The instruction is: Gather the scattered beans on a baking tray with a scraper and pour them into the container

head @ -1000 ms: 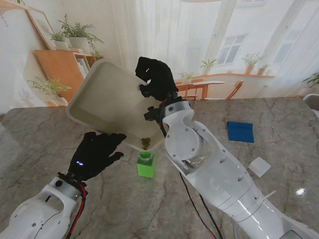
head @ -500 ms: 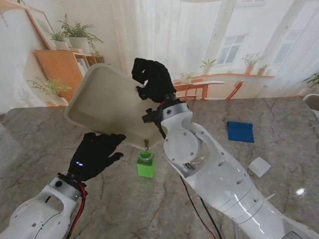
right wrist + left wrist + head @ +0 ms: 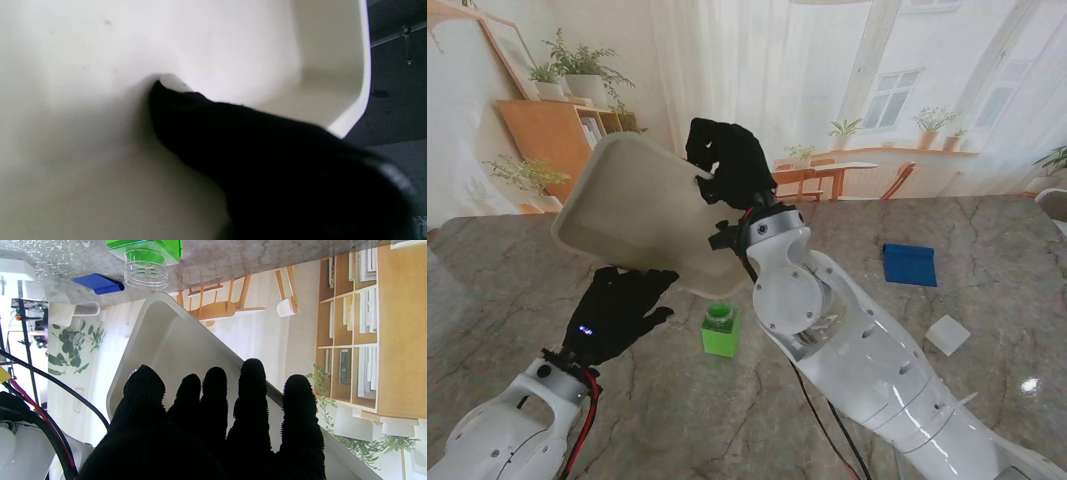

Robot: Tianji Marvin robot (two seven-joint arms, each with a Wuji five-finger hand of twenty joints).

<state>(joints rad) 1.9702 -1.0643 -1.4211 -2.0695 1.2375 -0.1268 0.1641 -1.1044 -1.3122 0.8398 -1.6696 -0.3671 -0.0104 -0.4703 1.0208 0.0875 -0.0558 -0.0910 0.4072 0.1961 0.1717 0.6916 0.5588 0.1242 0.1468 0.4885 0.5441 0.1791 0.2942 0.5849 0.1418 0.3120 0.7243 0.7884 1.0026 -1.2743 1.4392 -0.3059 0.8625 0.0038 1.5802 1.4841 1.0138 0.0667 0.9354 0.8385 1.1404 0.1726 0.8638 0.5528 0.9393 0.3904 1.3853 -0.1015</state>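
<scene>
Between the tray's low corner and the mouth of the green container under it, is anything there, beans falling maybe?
Nothing. In the stand view the gap between the tray corner and the green container is bare; no beans show.

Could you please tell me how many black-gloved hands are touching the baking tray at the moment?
1. The right hand grips the baking tray at its far right edge; the left hand is close to its near edge without touching it, fingers spread.

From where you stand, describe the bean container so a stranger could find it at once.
Start at the big cream tray held tilted over the marble table. Under its lowest corner stands a small container. It is the only bright green thing, a square block with a clear round neck.
</scene>
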